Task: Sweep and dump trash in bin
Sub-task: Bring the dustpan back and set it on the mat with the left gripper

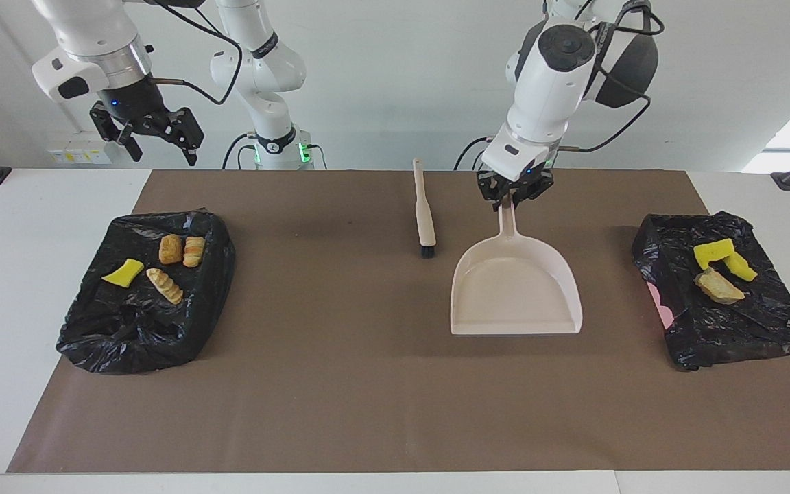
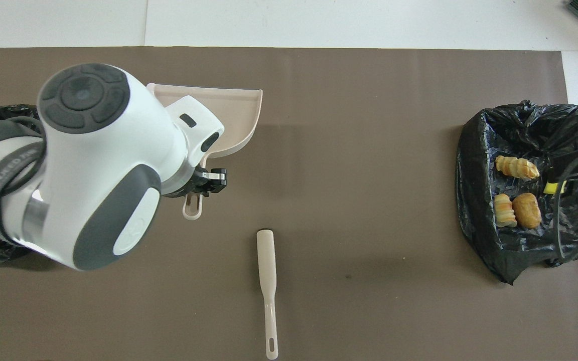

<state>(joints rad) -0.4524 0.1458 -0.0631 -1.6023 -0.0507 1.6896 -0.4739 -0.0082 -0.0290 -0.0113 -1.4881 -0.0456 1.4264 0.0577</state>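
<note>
Gripping the pale dustpan (image 1: 515, 291) by its handle, the left gripper (image 1: 513, 194) has its fingers clenched on it over the brown mat (image 1: 367, 384), just beside the brush (image 1: 424, 213) at the table's middle. The right gripper (image 1: 148, 134) hangs with fingers spread wide, holding nothing, above the table's edge near the black bag (image 1: 141, 322) at the right arm's end. Trash (image 1: 165, 264) lies on that bag, and more trash (image 1: 717, 271) lies on the second black bag (image 1: 731, 322) at the left arm's end.

White table (image 1: 38, 206) under a brown mat (image 1: 367, 384), plain white wall (image 1: 395, 82), daylight at one edge
</note>
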